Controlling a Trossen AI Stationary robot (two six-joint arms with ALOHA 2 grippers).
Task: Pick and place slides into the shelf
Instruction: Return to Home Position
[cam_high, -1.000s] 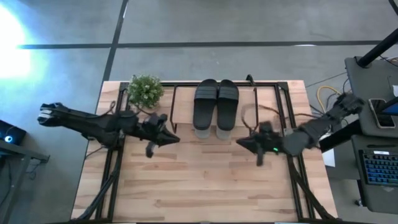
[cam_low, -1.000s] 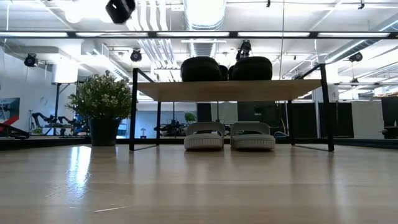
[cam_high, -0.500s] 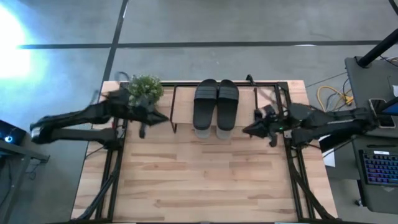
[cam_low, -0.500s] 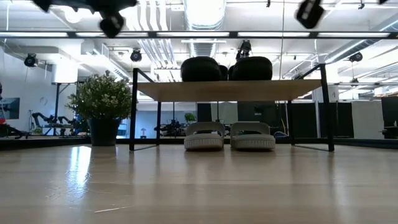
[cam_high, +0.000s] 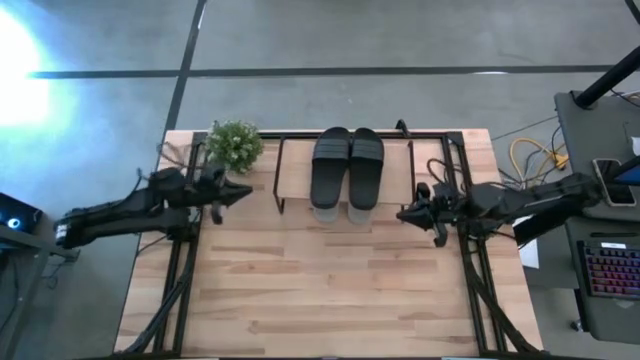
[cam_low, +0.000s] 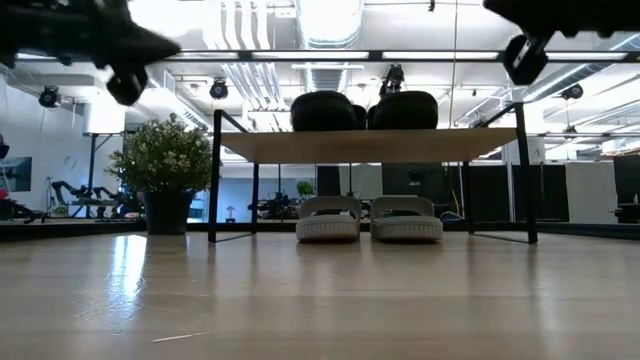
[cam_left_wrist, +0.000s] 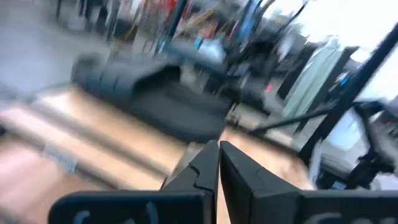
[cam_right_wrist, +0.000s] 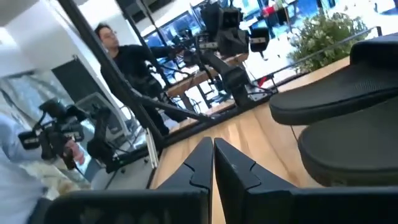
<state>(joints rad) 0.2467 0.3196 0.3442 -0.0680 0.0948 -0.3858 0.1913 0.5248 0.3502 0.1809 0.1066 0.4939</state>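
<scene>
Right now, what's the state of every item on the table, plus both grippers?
shelf: upright on the table
black slides: side by side on the shelf top
grey slides: side by side under the shelf
plant: upright, beside the shelf
left gripper: shut, empty, above the table
right gripper: shut, empty, above the table

Potted plant (cam_high: 235, 146) at table (cam_high: 330, 295) corner, keyboard (cam_high: 612, 272), yellow cable (cam_high: 522, 150)

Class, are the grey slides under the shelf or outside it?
Under: the grey slides sit side by side beneath the shelf.
</scene>
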